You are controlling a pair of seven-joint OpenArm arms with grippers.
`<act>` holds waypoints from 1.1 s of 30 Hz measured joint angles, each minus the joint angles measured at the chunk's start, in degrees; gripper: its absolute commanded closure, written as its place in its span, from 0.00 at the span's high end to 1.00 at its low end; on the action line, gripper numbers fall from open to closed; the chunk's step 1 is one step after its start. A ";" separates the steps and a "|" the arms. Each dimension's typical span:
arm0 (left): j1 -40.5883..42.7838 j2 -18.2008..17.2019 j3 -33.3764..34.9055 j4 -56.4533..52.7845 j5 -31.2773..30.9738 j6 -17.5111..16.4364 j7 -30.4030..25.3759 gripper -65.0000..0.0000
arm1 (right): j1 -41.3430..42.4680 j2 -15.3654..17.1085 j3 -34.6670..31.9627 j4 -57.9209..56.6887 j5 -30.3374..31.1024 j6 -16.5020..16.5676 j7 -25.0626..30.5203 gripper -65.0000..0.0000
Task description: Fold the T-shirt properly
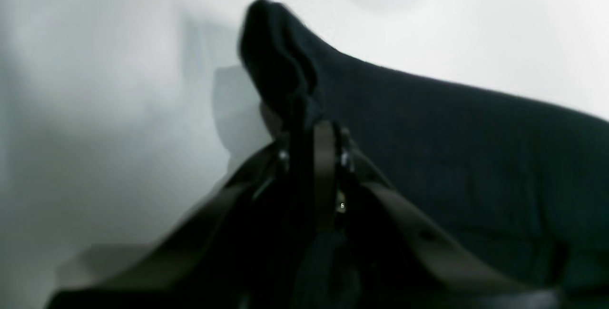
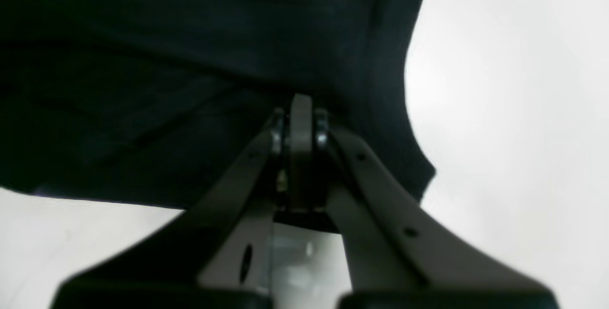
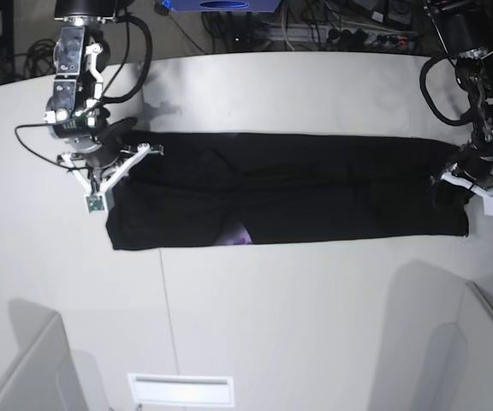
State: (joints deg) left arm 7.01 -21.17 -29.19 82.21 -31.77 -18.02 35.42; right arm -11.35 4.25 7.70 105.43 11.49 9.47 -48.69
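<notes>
Base view: one T-shirt (image 3: 315,201), two tools (image 3: 467,175) (image 3: 109,171) pinching it.

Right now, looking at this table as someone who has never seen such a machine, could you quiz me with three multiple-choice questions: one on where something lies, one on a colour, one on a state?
1. Where does the T-shirt lie?
A. Stretched as a long band across the table between the two arms
B. Hanging off the table's near edge
C. Bunched in a far corner

2. What colour is most of the shirt?
A. White
B. Black
C. Red

3. How are the left gripper and right gripper?
A. Both wide open above the cloth
B. One open, one shut
C. Both shut on the shirt's ends

Answers: 1 A, it spans arm to arm in the base view; 2 B, the cloth is black; 3 C, each wrist view shows closed fingers pinching cloth.
</notes>
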 measured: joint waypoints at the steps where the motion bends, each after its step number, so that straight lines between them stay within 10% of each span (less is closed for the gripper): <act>1: 0.63 -0.02 0.24 1.07 -0.02 0.39 0.00 0.00 | 0.02 -0.02 0.00 0.00 0.00 0.00 0.00 0.00; 17: 3.85 3.85 9.88 11.91 -0.13 1.09 0.37 0.00 | 0.15 -0.02 -0.15 0.00 0.02 0.00 -0.02 0.00; 33: 5.33 3.87 24.37 16.55 -0.31 9.99 0.33 0.00 | 0.02 0.07 -0.04 -0.02 0.04 0.00 0.00 0.00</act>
State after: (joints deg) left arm 12.34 -17.30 -4.82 98.76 -32.08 -8.03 35.75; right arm -11.33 4.32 7.66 105.41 11.53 9.47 -48.69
